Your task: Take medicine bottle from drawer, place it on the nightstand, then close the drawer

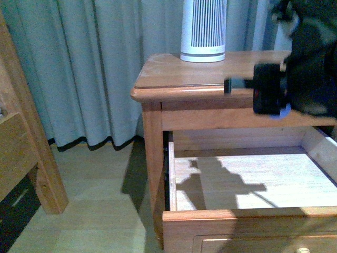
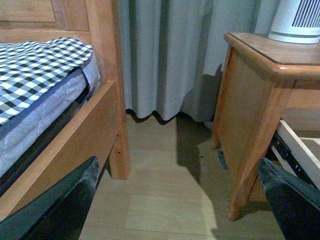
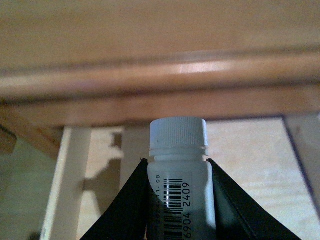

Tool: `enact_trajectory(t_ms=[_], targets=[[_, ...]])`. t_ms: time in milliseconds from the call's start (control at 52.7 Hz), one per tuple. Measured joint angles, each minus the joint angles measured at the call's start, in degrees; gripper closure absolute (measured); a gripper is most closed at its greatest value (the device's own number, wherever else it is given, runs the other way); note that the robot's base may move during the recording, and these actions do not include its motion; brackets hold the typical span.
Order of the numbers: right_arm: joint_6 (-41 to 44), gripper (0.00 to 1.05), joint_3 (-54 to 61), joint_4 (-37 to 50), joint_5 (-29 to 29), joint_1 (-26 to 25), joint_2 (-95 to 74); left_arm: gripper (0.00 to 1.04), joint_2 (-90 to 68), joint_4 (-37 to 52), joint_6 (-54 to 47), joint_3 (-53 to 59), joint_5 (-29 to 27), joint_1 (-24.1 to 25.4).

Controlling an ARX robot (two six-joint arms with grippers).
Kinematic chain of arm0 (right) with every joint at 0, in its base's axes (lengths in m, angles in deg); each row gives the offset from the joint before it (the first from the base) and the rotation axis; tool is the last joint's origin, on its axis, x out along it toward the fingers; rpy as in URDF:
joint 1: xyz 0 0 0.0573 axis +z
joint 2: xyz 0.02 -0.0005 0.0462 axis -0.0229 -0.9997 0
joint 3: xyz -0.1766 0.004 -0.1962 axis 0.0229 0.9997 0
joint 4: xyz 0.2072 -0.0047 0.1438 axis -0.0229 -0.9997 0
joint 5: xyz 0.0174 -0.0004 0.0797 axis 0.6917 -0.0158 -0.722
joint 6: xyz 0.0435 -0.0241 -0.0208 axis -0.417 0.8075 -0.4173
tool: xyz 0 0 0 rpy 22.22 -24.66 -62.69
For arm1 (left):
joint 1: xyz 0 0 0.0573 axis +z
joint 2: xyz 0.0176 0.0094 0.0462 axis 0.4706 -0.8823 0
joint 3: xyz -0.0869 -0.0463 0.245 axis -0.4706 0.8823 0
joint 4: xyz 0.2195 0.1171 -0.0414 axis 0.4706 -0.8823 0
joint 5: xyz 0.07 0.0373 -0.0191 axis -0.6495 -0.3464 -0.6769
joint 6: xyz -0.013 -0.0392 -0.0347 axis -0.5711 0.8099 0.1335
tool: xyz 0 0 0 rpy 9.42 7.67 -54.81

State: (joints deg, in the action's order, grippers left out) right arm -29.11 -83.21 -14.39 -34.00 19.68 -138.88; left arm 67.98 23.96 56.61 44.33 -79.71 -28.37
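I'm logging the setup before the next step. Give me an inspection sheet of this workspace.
Surface: nightstand top is bare wood apart from one thing.
Job's things: drawer pulled open, nothing in the part in view; medicine bottle held, cap near the top's edge.
Clutter: white ribbed cylinder at the back of the top.
Grippers: right gripper shut on the bottle; left gripper open, holding nothing.
Cables: nothing seen.
Surroundings: curtain, bed, pale floor.

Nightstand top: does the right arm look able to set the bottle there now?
Probably yes, after a small lift. The right gripper holds the bottle about level with the nightstand edge, and the top in front of the white cylinder is bare.
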Motion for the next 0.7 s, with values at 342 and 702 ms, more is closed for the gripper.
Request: enact_trajectory(t_ms=[342,702], targets=[[4.59,0.75,-28.30,-8.46,0.94,-11.34,-13.27,0.07,0.00,0.00,0.00,0.00,0.00,0.00],[4.68,0.75,-42.38,-14.84,2.75,-13.53,-27.63,0.07,0.00,0.00,0.00,0.00,0.00,0.00]])
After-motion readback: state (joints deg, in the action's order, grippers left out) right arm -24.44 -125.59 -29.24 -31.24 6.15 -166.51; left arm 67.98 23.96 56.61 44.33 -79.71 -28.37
